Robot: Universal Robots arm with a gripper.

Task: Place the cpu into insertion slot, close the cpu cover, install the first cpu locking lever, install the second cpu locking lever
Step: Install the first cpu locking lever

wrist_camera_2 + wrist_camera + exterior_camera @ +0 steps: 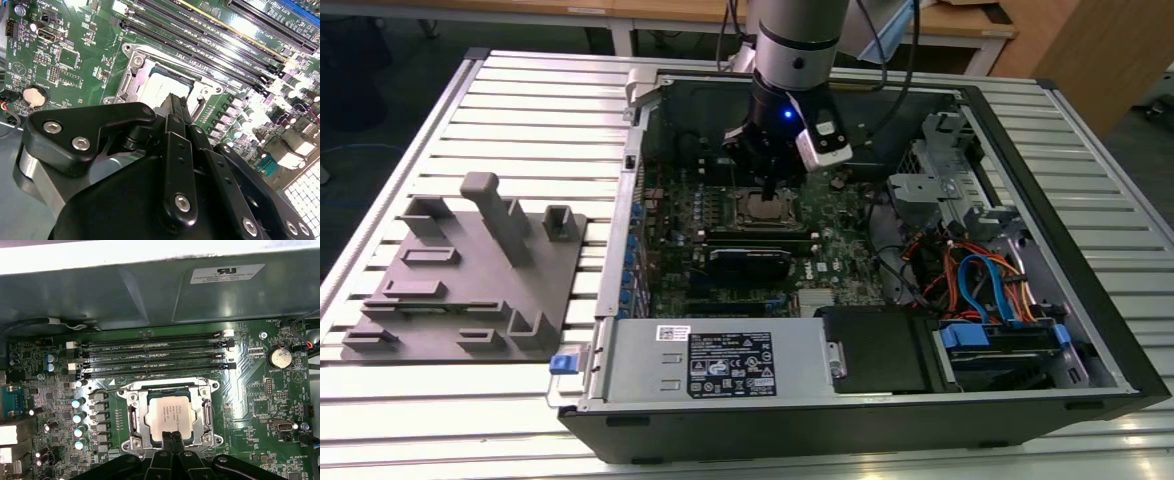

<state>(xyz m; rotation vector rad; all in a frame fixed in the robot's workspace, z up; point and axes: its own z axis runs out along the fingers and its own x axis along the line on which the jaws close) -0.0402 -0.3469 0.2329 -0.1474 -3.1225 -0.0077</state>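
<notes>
Slatted metal counter (520, 90) under an open computer case (1091, 275), with a grey fixture block (467, 270) lying off to the exterior view's left. Over the green motherboard (841, 225) the arm (798, 40) stands nearly upright, and the end effector (767, 185) hangs right above the insertion slot (744, 212).

In the first wrist view the cpu (167, 412) sits flat in that slot, silver top up, and the cpu cover (167, 389) lies down around it like a frame. The memory slots (155, 355) run just beside the socket.

The end effector (172, 439) has its fingertips pressed together with nothing between them, poised over the near edge of the chip. In the second wrist view the end effector (176, 107) looks just about to touch the cpu (159, 85), though contact is hard to judge. Whether the locking levers are latched, I cannot tell.
</notes>
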